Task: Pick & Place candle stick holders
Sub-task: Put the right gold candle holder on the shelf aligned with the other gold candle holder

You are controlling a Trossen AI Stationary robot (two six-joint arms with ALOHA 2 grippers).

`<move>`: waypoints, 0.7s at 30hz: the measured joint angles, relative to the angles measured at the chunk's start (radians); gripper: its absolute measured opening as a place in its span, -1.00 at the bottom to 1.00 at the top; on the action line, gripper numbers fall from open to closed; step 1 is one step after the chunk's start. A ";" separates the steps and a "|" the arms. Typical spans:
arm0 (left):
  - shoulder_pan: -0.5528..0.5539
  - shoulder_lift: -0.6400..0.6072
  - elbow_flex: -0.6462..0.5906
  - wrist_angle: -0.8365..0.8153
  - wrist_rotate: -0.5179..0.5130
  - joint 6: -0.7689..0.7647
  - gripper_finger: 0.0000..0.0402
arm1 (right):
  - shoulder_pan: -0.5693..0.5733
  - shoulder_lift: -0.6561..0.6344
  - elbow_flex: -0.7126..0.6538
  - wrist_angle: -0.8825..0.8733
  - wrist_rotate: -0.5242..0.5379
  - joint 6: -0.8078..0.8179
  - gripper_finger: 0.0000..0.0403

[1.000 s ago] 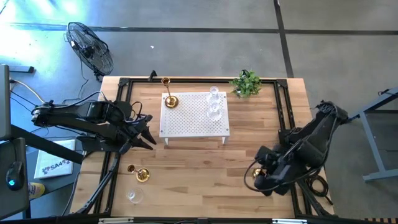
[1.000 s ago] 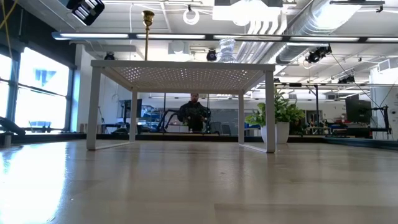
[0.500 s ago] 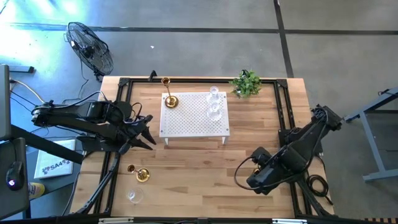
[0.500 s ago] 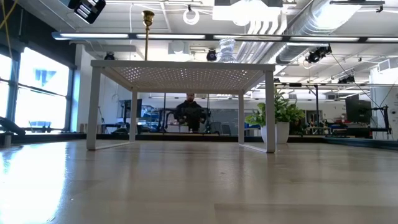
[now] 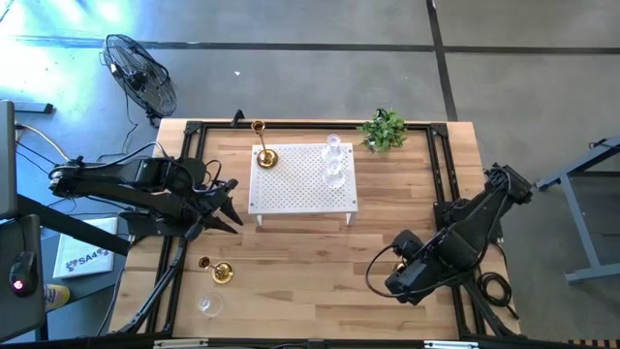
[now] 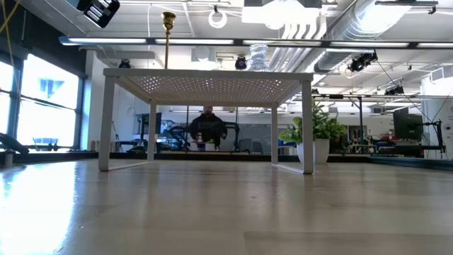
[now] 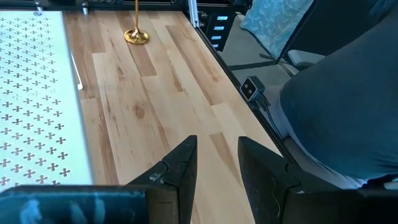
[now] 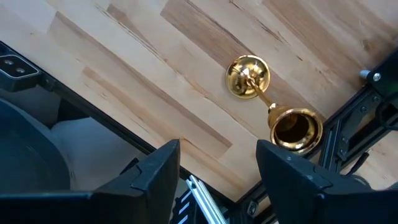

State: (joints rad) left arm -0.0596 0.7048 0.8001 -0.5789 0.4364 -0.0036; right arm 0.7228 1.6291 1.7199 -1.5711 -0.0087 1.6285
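Below and slightly left of the left gripper (image 5: 231,210), finds one brass candle stick holder (image 5: 221,273) upright on the wood, near but apart, with a clear glass holder (image 5: 208,306) lower still, toward the frame's bottom edge. Sets the left fingers (image 7: 180,171) a narrow gap apart, gripping nothing. Places the right gripper (image 5: 397,282) at lower right, jaws wide and empty. Shows another brass holder (image 5: 263,155) and two glass holders (image 5: 334,160) atop the white perforated stand (image 5: 300,194) at upper centre. Leaves bare planks between stand and bottom edge. Rims the wooden table (image 5: 320,252) with a black frame (image 5: 300,123). Puts a green plant (image 5: 385,131) at upper right, a fan (image 5: 140,78) on grey floor at upper left, and a person (image 6: 207,127) in the room beyond.
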 joint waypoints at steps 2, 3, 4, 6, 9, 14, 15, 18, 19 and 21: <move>0.000 0.000 0.000 0.000 0.000 0.000 -0.44 | 0.004 0.000 0.000 0.000 0.000 0.011 0.01; 0.000 0.000 0.000 0.000 0.000 0.000 -0.44 | 0.005 0.000 0.000 0.000 0.000 0.012 0.01; 0.000 0.000 0.000 0.000 -0.001 -0.001 -0.44 | 0.006 0.000 0.000 0.000 0.001 0.012 0.01; 0.000 0.000 0.000 0.000 0.000 -0.001 -0.44 | 0.006 0.002 0.000 0.000 0.003 0.010 0.01; 0.000 0.000 0.000 0.001 0.000 -0.001 -0.44 | 0.006 0.011 -0.001 0.000 0.000 -0.009 0.01; 0.000 0.000 0.000 0.001 0.000 -0.001 -0.44 | 0.006 0.014 -0.001 0.000 0.010 -0.016 0.01; 0.000 0.000 0.000 0.001 0.000 -0.003 -0.44 | 0.006 0.014 -0.001 0.000 0.007 -0.008 0.01; 0.000 0.000 0.000 0.001 0.000 -0.008 -0.44 | 0.006 0.014 -0.001 0.000 -0.001 0.007 0.01; 0.000 0.000 0.000 0.001 0.000 -0.009 -0.44 | 0.006 0.014 -0.001 0.000 -0.002 0.010 0.01; 0.000 0.000 0.000 0.001 0.000 -0.009 -0.44 | 0.006 0.014 -0.001 0.000 -0.002 0.013 0.01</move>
State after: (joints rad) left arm -0.0593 0.7044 0.8005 -0.5777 0.4362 -0.0128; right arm 0.7290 1.6432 1.7191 -1.5711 -0.0105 1.6413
